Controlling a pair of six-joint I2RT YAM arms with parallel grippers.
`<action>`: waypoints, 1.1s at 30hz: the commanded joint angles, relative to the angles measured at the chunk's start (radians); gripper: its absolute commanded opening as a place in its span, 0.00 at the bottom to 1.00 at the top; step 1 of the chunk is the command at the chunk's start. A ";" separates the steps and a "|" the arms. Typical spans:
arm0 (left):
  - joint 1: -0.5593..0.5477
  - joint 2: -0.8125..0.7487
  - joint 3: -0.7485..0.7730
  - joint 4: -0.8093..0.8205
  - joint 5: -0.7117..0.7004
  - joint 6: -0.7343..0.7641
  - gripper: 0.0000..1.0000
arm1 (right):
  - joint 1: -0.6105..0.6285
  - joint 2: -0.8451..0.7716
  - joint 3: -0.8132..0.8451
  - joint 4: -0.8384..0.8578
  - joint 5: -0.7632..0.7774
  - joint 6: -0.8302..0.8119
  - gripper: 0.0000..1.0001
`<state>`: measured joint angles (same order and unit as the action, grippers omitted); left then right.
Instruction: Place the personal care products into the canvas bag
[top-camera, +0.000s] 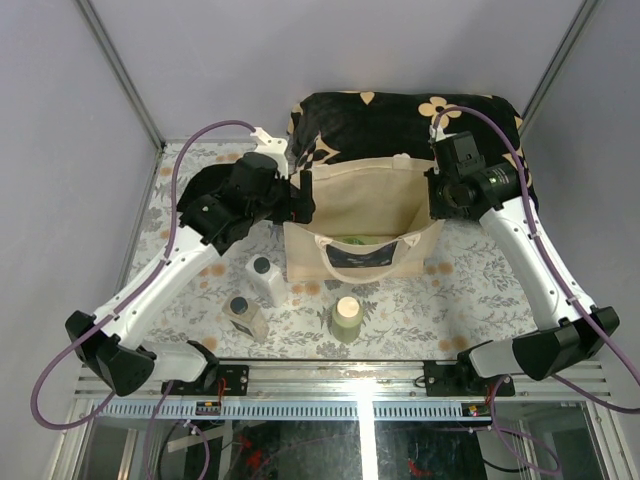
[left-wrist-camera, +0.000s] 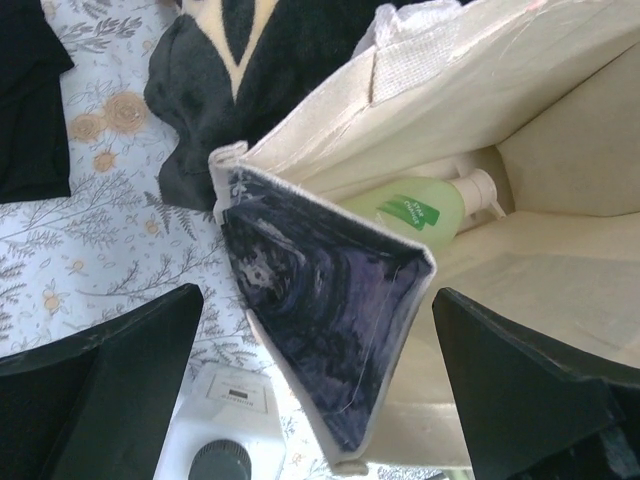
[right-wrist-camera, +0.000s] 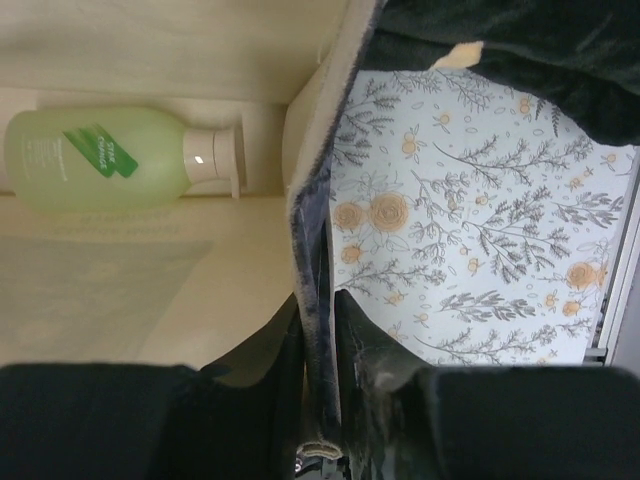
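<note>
The canvas bag (top-camera: 365, 205) stands open mid-table, its dark print panel facing front. One pale green bottle (top-camera: 354, 240) lies inside it, also seen in the left wrist view (left-wrist-camera: 415, 210) and the right wrist view (right-wrist-camera: 100, 158). A second pale green bottle (top-camera: 346, 318), a white bottle (top-camera: 265, 278) and a squat clear-tan bottle (top-camera: 245, 315) stand on the table in front of the bag. My left gripper (left-wrist-camera: 320, 400) is open, with the bag's left corner (left-wrist-camera: 330, 330) between its jaws, untouched. My right gripper (right-wrist-camera: 325, 330) is shut on the bag's right rim (right-wrist-camera: 315, 200).
A black cushion with beige flowers (top-camera: 400, 120) lies behind the bag. A black cloth (left-wrist-camera: 30, 100) lies at the far left under my left arm. The table has a floral cover (top-camera: 480, 290). Grey walls enclose the back and sides.
</note>
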<state>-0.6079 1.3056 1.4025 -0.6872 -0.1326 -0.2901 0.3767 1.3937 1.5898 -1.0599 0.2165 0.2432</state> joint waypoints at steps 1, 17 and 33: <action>0.007 0.013 -0.004 0.145 0.058 0.015 1.00 | -0.002 0.013 0.056 0.041 0.028 -0.016 0.16; 0.007 0.089 -0.086 0.166 -0.037 0.023 0.00 | -0.002 0.015 0.131 0.004 0.081 -0.008 0.21; 0.034 0.140 0.009 0.161 -0.069 0.067 0.00 | 0.115 -0.340 -0.078 -0.059 -0.118 0.038 0.81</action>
<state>-0.5873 1.4330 1.3766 -0.5674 -0.1707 -0.2485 0.4599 1.1007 1.5902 -1.0882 0.2062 0.2527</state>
